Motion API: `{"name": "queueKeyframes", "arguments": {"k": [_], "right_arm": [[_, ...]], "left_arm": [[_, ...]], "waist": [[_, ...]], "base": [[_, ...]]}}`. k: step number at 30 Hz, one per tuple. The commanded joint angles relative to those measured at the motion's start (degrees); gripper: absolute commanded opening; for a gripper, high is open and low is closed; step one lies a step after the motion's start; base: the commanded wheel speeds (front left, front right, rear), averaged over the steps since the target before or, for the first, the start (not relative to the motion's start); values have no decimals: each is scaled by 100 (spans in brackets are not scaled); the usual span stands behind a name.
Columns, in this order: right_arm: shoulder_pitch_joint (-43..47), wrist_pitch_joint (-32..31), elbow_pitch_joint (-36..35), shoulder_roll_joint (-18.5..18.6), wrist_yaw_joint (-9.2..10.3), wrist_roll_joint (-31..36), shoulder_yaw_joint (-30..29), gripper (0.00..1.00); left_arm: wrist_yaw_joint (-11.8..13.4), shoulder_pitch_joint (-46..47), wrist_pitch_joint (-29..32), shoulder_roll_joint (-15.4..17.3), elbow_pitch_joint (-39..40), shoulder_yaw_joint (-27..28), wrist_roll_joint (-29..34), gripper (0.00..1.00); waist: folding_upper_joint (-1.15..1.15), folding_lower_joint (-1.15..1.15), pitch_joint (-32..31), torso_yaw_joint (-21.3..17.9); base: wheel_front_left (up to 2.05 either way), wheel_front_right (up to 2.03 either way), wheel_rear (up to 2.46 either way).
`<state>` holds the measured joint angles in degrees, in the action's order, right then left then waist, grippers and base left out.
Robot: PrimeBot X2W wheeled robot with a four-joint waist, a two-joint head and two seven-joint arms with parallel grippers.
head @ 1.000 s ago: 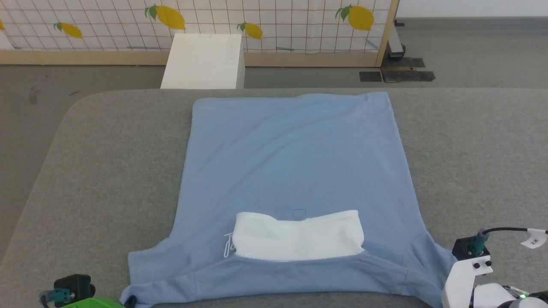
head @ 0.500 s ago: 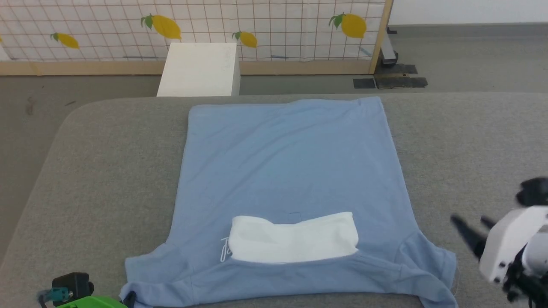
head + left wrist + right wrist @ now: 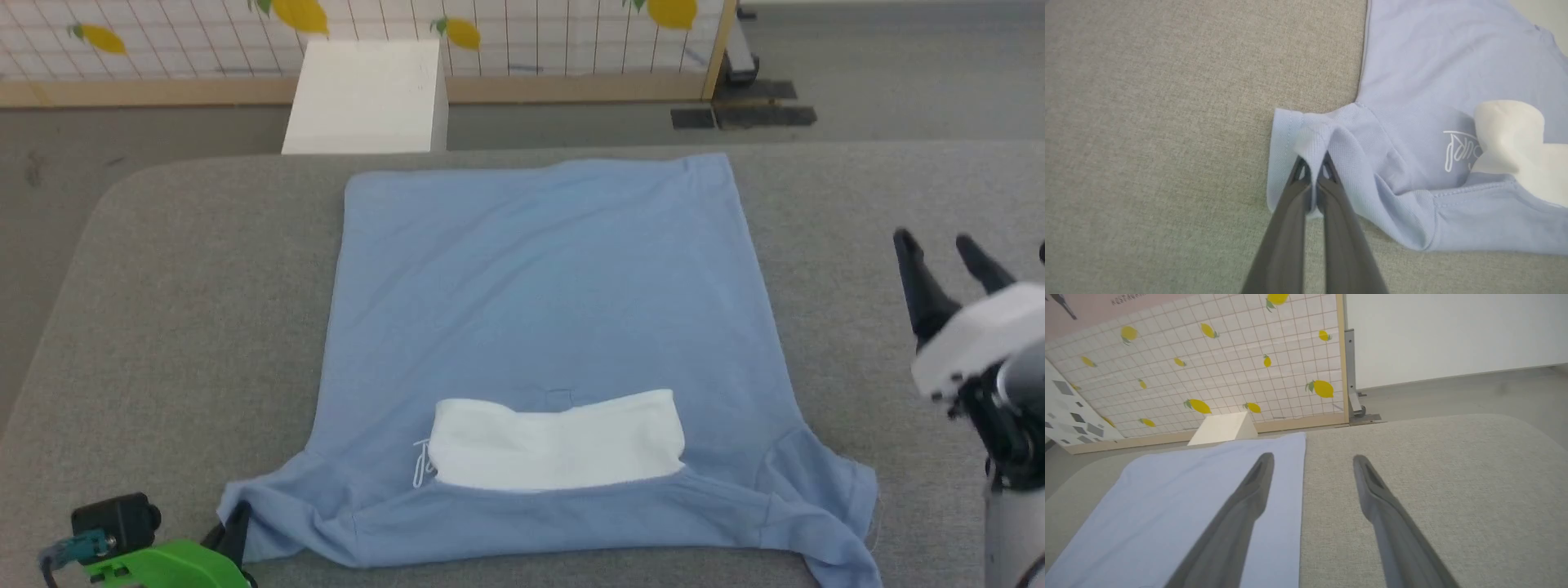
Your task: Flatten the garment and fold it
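Starting on the garment [image 3: 539,310]: spread smooth across the middle of the grey counter [image 3: 163,327], hem at the far edge, white collar [image 3: 555,445] on the near side, script logo [image 3: 1457,149] just left of it. Counting one garment, one collar, two sleeves.

Moving out to the left sleeve [image 3: 277,514]: bunched and tented now, not lying flat as it did a second ago. Pinched there by the left end effector [image 3: 1312,163], fingers closed tight on a fold of the cuff. Reading that as a lift beginning, likely the first fold inward.

Over to the right sleeve [image 3: 824,506]: lying loose, tip trailing toward the near edge, gripped by nothing. Finding the right end effector [image 3: 936,243] well clear of it, risen from the near right corner to hover over bare counter right of the garment, fingers spread wide, holding nothing.

Judging the flattening all but done and the folding just opening. Worth watching for drag: pulling one sleeve alone could skew the body. Noting too a shift of the whole head view, so camera tilt rather than cloth sliding.

Beyond the far edge: one white box [image 3: 363,98] on the floor, one lemon-print screen [image 3: 531,33] behind it. Two end effectors counted, one busy, one free.
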<state>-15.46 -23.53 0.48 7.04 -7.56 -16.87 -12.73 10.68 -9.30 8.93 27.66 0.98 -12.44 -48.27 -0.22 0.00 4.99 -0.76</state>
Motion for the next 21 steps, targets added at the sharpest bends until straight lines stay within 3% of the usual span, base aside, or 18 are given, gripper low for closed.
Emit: {"name": "queueKeyframes", "arguments": {"k": [1,10,21], "right_arm": [[-376,82,184,-43,8,143,-7,100],[-2424,-462,997,-127,8,1135,-240,100],[-4501,-2371,1222,-156,8,2688,-602,100]], "left_arm": [[-82,88,-126,62,111,49,63,0],[-582,440,-444,160,484,143,-24,0],[-952,668,-477,302,1074,381,-392,0]], "waist": [[22,0,483,105],[22,0,1959,588],[22,0,3454,1170]], "base": [[0,0,0],[0,0,0],[0,0,0]]}}
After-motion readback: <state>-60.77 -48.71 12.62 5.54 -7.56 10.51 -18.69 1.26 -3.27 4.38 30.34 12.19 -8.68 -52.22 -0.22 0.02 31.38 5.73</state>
